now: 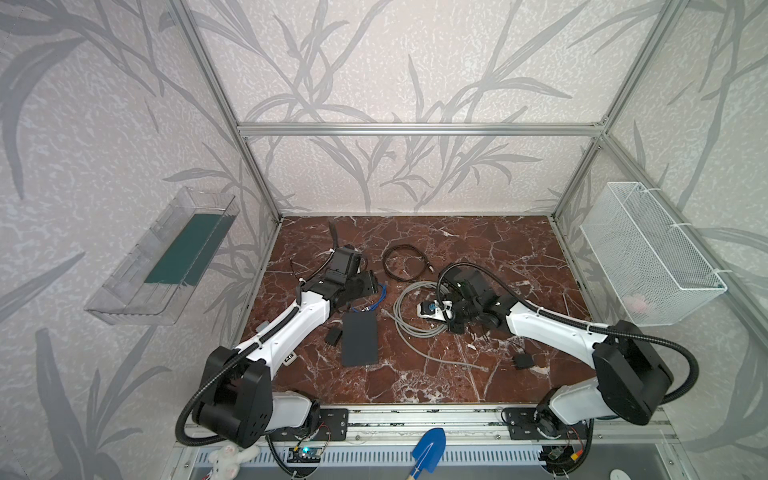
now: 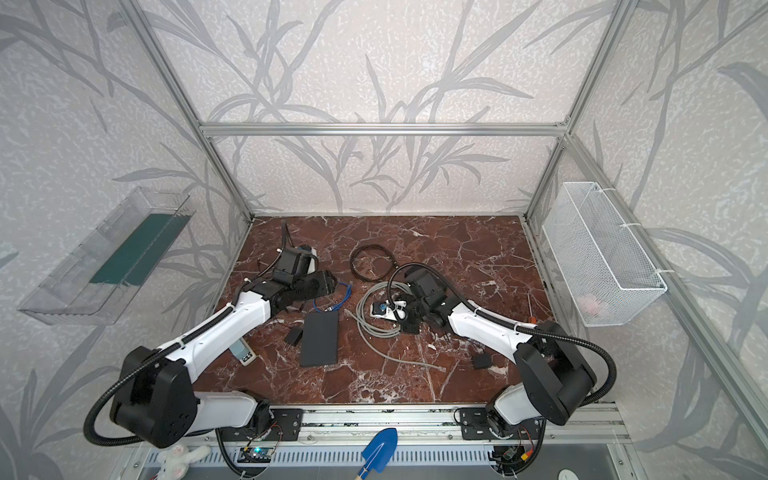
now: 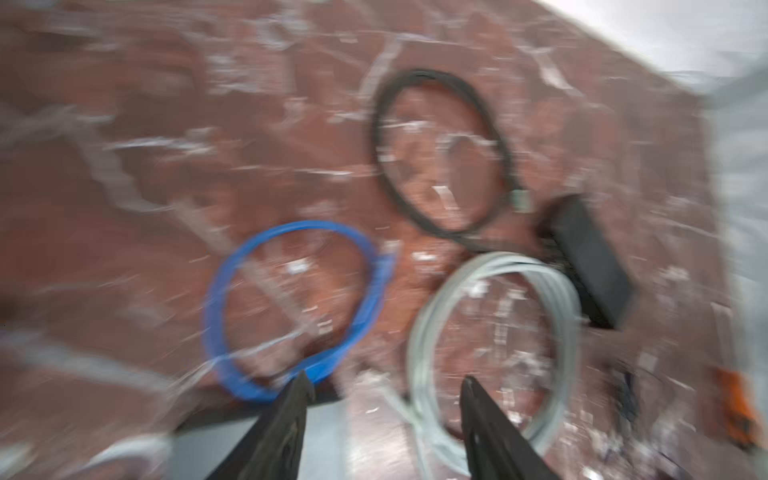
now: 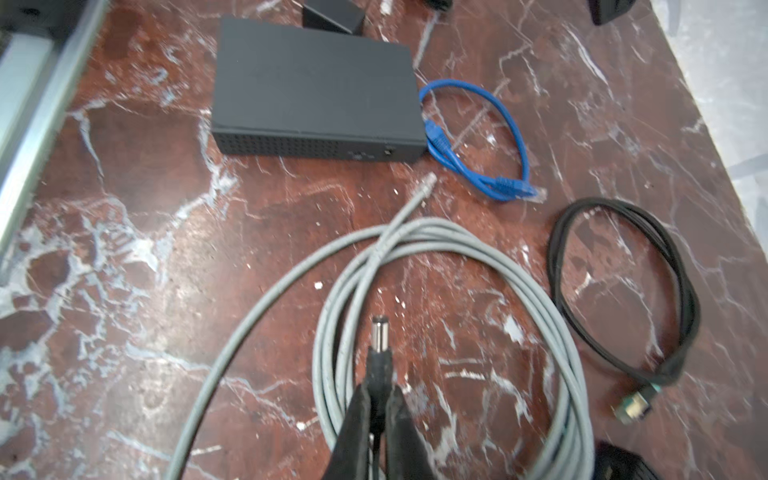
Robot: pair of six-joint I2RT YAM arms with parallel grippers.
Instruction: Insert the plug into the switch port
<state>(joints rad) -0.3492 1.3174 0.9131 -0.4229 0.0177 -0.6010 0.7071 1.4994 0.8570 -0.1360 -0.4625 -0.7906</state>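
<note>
Marble tabletop (image 4: 166, 174), three cable coils (image 4: 440, 232), one plug (image 4: 380, 332)

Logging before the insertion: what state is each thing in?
left hand: open, empty
right hand: shut on plug
plug: gripped, tip free, not inserted
switch: unheld, power socket empty
grey cable: coiled
blue cable: looped, ends loose
black cable: coiled

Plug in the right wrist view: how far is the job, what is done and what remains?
Done: the right gripper has its jaws shut on the plug. In hand: the plug hangs over the grey cable coil; the left gripper is open, empty. Left: the switch lies beside that coil, the plug not yet in it.
</note>
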